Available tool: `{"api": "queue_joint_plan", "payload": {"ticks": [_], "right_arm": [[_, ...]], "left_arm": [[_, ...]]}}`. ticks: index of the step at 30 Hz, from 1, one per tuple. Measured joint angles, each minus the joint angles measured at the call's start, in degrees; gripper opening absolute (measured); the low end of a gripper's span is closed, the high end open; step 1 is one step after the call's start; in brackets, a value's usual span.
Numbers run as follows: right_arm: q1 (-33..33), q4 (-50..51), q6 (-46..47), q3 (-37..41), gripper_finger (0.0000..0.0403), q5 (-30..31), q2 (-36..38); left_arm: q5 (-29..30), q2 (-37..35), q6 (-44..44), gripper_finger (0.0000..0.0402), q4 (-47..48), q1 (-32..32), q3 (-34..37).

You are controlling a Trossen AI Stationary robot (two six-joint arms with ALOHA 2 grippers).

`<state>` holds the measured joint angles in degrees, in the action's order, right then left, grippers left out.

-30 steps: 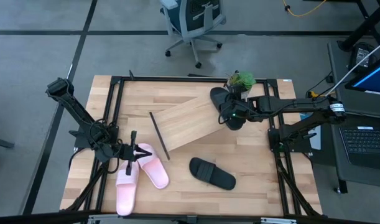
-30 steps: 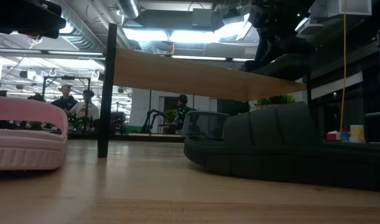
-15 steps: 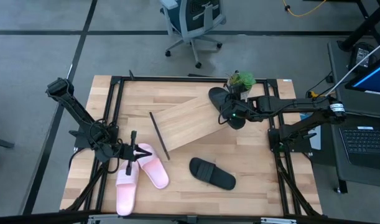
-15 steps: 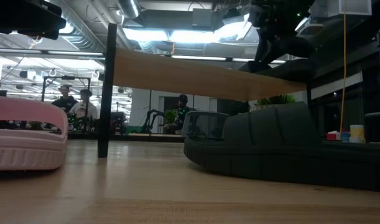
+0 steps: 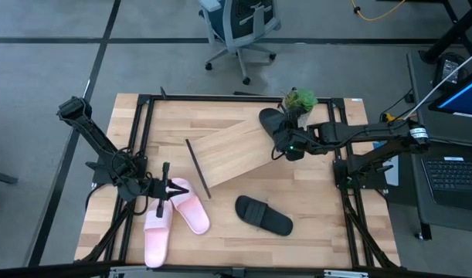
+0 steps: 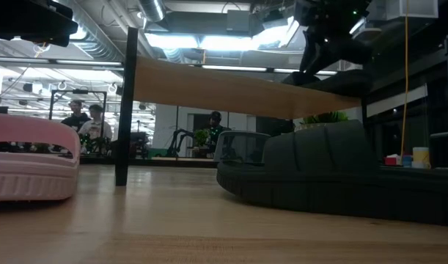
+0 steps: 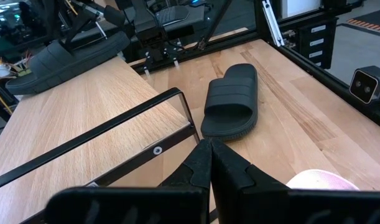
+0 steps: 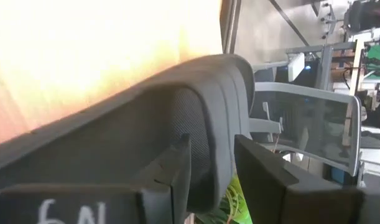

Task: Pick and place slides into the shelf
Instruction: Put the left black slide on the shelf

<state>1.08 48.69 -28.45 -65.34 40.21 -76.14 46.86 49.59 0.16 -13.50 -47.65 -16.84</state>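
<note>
Matte black rubber is filling the right wrist view: the right gripper (image 5: 286,144) is reaching in over the right end of the shelf (image 5: 228,154), its two fingers (image 8: 177,171) standing one on each side of the wide strap of a black slide (image 5: 276,123) that is lying on the board's far corner, just beside a small green plant (image 5: 300,99). The jaws are standing only part open, and I cannot tell from these views whether they are pinching the strap or merely straddling it, so I am judging this as the placing step for the first black slide, at or near the point of letting go. The next move is probably calling for a clean lift clear of the strap without dragging the sandal along the board (the board is standing level on its legs). The other black slide (image 5: 263,215) is lying flat on the table (image 5: 328,224), well apart from the shelf, and looks like the natural next pick. The left gripper (image 5: 168,190) is waiting, fingers pressed together with nothing between them, by the two pink slides (image 5: 174,218) at the table's near left.
</note>
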Motion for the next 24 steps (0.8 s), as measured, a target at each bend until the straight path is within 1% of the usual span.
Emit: {"api": "queue_joint_plan", "payload": {"ticks": [4,9,13,20,24], "right_arm": [[1.36,0.07,2.32,0.0,0.0124,0.02,0.0],[3.72,2.9,4.8,-1.94,0.0124,0.04,0.02],[6.23,5.56,9.92,-4.44,0.0123,0.06,0.05],[11.24,6.93,15.74,-6.08,0.0103,-0.09,0.07],[13.95,6.95,18.43,-6.08,0.0088,-3.58,0.07]], "left_arm": [[-0.01,0.01,0.0,0.0,0.0,0.01,0.0],[0.0,0.01,0.0,0.0,0.01,0.01,-0.01],[-0.01,0.01,0.0,0.0,0.0,0.01,0.0],[-0.01,0.0,0.0,0.0,0.02,0.01,-0.01],[-0.01,0.01,0.0,0.0,0.02,-0.01,-0.02]]}}
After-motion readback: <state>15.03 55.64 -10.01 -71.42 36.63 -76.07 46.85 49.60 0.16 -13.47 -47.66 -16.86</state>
